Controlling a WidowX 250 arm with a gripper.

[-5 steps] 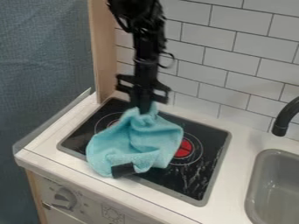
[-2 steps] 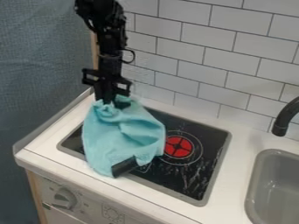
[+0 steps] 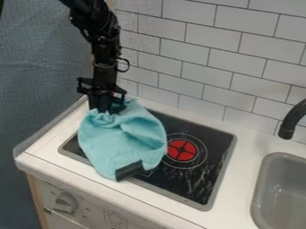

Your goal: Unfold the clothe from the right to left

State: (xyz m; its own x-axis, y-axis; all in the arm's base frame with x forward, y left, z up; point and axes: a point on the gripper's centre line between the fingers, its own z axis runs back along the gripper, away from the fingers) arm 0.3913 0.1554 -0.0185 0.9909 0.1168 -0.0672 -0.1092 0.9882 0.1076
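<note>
In the camera view, we see the black gripper [image 3: 106, 108] pointing down at the back left of the stove top [image 3: 206, 167]. It is closed on the upper end of the light blue cloth [image 3: 122, 141], which bunches into small puckers around its fingertips. The folds hide the tips, so we cannot tell how wide a gap the fabric leaves between them.

We find the cloth over the left part of the stove top, its long axis running from the gripped end at the back toward the front of the table [image 3: 44, 154], leaning slightly to the right. The lower end narrows to a tip that laps over the front rim of the stove top, and a black patch [image 3: 129, 170] sits along its lower right edge. A soft fold slants down through the upper right part of the cloth.

Just beside the cloth's right edge, we see a red burner disc [image 3: 181, 150]. Farther right are a grey sink [image 3: 278, 192] and a black faucet [image 3: 291, 118]; a knob [image 3: 64, 202] is on the front panel below.
</note>
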